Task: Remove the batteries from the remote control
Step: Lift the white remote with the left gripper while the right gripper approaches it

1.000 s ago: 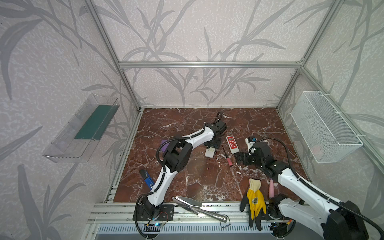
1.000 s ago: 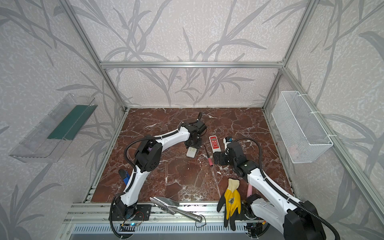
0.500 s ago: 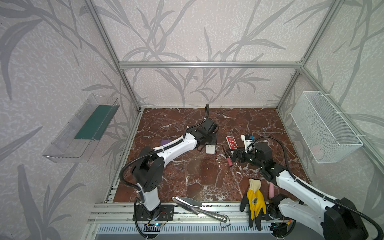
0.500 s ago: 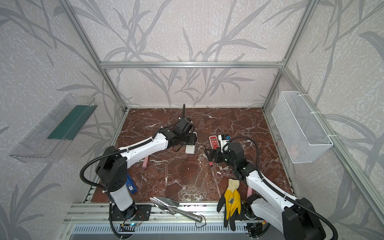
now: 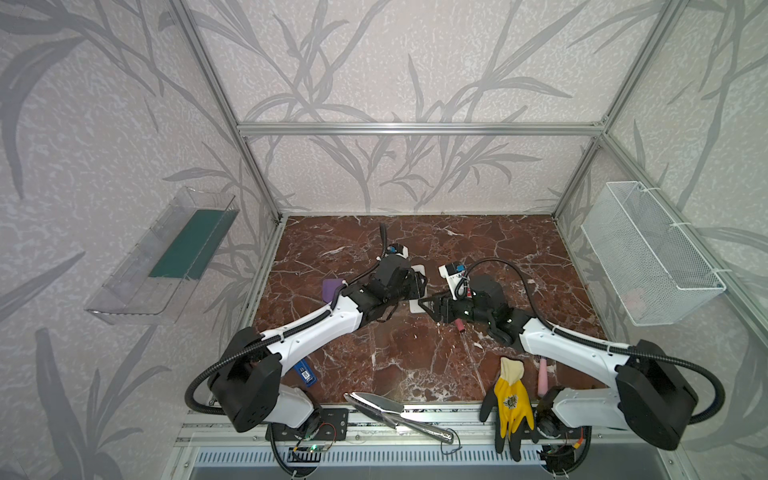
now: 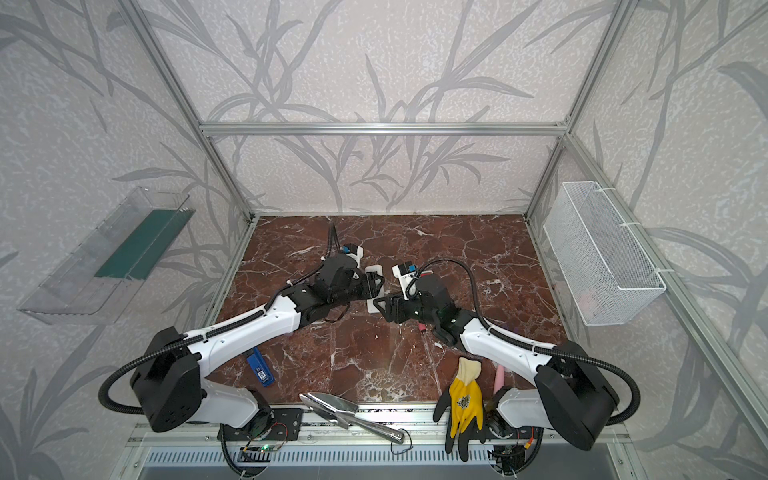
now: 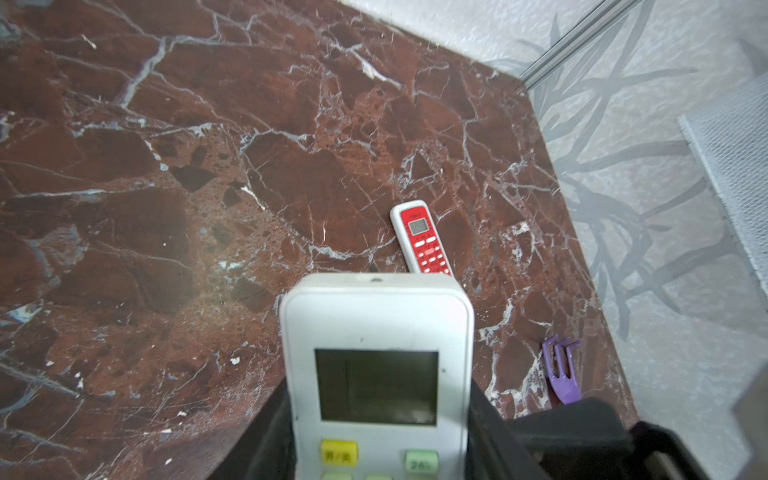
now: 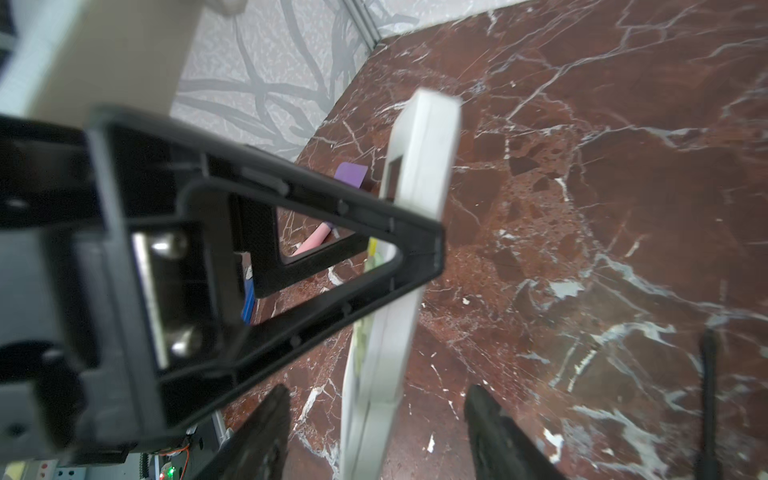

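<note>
Big red-marble surface (image 5: 415,374), and both arms meet over its middle. The left claw (image 5: 417,287) is clamped on the long edges of the white remote (image 7: 376,332), held up on edge. The right claw (image 8: 376,419) straddles its thin side, jaws apart, gripping nothing. A red remote (image 7: 424,239) lies beyond. The batteries are hidden, presumably still behind the back cover. It looks like light, stiff, slick plastic: pinch the edges and leave the cover free. Loose batteries will likely roll.

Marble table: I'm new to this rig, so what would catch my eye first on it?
At the centre, the left gripper holds a white remote, and the right gripper straddles it with open jaws. A yellow glove hangs over the front edge.
</note>
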`<state>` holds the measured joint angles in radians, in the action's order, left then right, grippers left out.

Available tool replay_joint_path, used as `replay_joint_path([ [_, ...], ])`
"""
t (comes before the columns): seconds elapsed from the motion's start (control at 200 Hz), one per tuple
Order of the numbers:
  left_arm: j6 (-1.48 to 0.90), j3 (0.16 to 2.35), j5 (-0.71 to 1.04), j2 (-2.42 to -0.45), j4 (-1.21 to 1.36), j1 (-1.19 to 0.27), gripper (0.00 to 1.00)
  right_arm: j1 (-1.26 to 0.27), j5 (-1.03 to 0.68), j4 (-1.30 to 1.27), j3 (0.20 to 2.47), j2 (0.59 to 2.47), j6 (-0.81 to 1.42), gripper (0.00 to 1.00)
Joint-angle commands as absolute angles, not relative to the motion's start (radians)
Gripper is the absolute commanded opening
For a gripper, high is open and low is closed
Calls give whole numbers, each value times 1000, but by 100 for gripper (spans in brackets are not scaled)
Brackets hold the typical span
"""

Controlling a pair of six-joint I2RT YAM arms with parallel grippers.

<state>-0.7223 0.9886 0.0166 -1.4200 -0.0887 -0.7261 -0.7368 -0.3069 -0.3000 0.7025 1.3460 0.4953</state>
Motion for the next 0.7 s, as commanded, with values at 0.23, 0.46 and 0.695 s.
replay_joint_path([
  [0.23, -724, 950, -47, -1316, -60, -726, 46, -840, -180, -284, 820, 1447, 471, 42],
  [0.46, -706, 944, -93, -1297, -95, -726, 47, -849, -134, -262, 827, 1431, 466, 35],
  [0.695, -704, 935, -95, -1292, -86, -726, 47, -851, -113, -246, 837, 1428, 458, 23],
])
